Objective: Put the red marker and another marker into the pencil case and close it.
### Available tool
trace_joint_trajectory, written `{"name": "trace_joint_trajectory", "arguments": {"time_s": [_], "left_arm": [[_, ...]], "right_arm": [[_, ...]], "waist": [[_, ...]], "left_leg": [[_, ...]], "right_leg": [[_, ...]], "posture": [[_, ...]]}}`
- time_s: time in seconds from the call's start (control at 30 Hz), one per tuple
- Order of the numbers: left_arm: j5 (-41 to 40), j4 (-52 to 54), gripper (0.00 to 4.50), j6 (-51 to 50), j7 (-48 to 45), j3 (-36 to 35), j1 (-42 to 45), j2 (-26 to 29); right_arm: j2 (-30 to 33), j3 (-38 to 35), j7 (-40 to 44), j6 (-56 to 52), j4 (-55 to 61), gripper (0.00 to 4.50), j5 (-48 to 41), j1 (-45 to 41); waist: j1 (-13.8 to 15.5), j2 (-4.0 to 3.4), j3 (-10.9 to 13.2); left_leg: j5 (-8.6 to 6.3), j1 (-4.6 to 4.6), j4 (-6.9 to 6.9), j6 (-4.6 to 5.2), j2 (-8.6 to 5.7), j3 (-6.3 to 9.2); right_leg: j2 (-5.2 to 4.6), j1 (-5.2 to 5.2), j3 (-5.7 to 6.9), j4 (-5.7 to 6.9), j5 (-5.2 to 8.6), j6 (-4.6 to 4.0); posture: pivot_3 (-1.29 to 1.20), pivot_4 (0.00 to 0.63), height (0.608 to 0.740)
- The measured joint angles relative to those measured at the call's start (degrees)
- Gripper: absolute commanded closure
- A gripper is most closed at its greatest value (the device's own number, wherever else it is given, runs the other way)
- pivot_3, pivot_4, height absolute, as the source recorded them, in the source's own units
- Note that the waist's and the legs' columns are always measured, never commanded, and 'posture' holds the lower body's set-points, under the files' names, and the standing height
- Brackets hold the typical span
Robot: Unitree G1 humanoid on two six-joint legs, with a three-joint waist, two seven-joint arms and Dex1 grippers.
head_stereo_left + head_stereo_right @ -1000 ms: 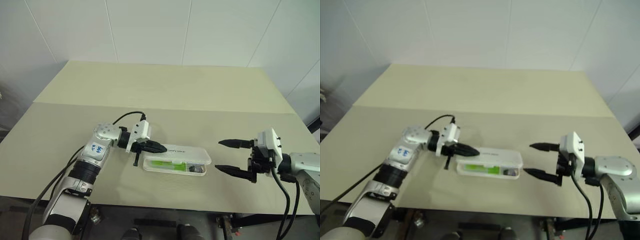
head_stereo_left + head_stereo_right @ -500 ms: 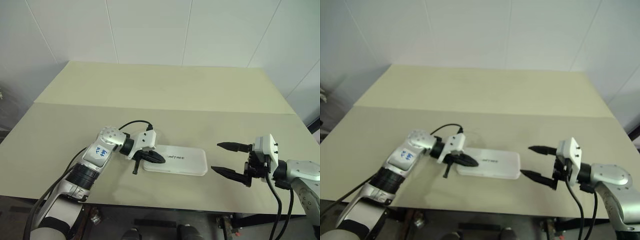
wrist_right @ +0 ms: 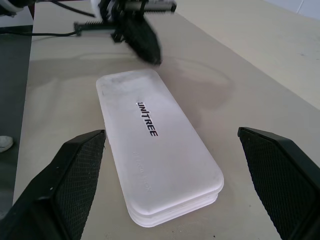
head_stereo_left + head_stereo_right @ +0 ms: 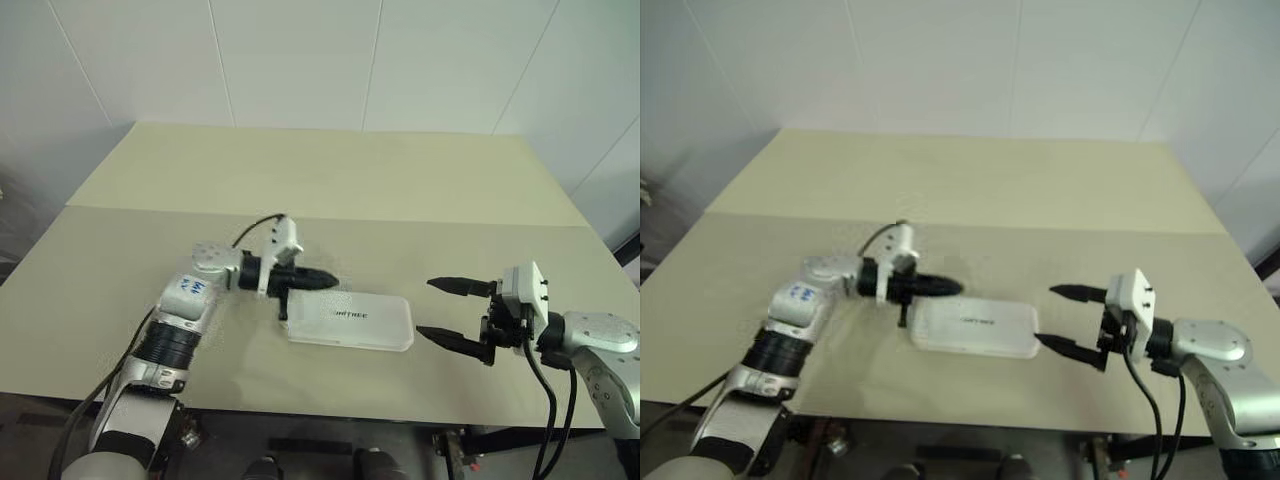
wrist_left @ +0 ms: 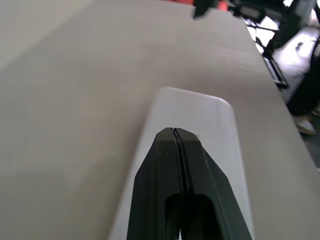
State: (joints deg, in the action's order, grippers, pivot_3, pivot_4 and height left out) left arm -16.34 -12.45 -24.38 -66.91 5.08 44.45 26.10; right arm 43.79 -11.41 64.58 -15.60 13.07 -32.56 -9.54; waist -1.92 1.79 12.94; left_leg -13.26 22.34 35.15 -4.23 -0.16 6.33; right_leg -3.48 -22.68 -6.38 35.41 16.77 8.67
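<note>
Gripper states first: our left gripper (image 4: 322, 279) was clenched on nothing, hovering just above the left end of the pencil case (image 4: 350, 321), while our right gripper (image 4: 447, 311) stood spread wide and empty just beside the case's right end. We saw the white case lying flat on the surface (image 4: 330, 190) with its lid down, so the markers, hidden from us, were presumably inside. Our worry was that the lid was only resting, not latched, and that a careless nudge from either gripper could slide the case or pop it open.
</note>
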Motion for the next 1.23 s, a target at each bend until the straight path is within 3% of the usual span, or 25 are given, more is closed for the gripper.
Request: {"name": "trace_joint_trajectory", "arguments": {"time_s": [0.07, 0.17, 0.57, 0.87, 1.23], "left_arm": [[-1.3, -0.2, 4.48, 0.7, -0.3, -2.5, -0.6, 1.6], [-3.2, -0.1, 3.88, 1.1, -1.2, -5.6, -2.3, 4.1], [-9.4, 4.9, 0.13, 2.2, -3.6, -14.4, -15.0, 11.9], [-10.1, 4.8, 0.03, 5.7, -2.4, -17.0, -17.4, 14.4], [-8.9, 0.2, 0.03, 10.0, -3.3, -15.0, -15.5, 14.7]], "right_arm": [[0.0, 0.1, 0.5, 0.6, -0.6, 0.0, 0.2, -0.8], [0.0, 0.4, 1.1, 0.9, -1.9, 0.0, 0.5, -1.3], [0.1, 1.3, 3.8, 3.9, -8.2, 0.0, 1.2, -4.8], [1.8, 0.9, 5.4, 7.2, -12.0, 0.0, 3.1, -6.1], [5.9, -1.5, 8.5, 10.4, -19.0, 0.0, 4.6, -8.1]], "waist": [[0.0, 0.0, 0.0], [0.1, -0.01, 0.0], [0.1, -0.01, 0.0], [0.1, -0.01, 0.0], [-0.3, -0.02, 0.0]], "left_leg": [[0.0, 0.0, -0.01, 0.0, 0.01, 0.0], [-0.01, -0.01, -0.03, -0.01, 0.0, 0.01], [-0.01, -0.01, -0.04, -0.02, 0.02, 0.0], [-0.02, -0.01, -0.04, -0.02, 0.02, 0.0], [-0.02, -0.02, -0.06, -0.02, 0.03, -0.02]], "right_leg": [[0.0, 0.0, 0.0, 0.0, 0.0, 0.0], [-0.01, 0.0, 0.01, 0.0, 0.0, 0.0], [-0.02, 0.0, 0.02, 0.01, 0.02, -0.04], [-0.03, -0.01, 0.02, 0.0, 0.03, -0.06], [-0.02, -0.02, 0.0, 0.01, 0.03, -0.06]], "posture": [[0.0, 0.15, 0.74], [0.0, 0.15, 0.74], [0.0, 0.15, 0.74], [0.0, 0.15, 0.74], [0.0, 0.15, 0.74]]}}
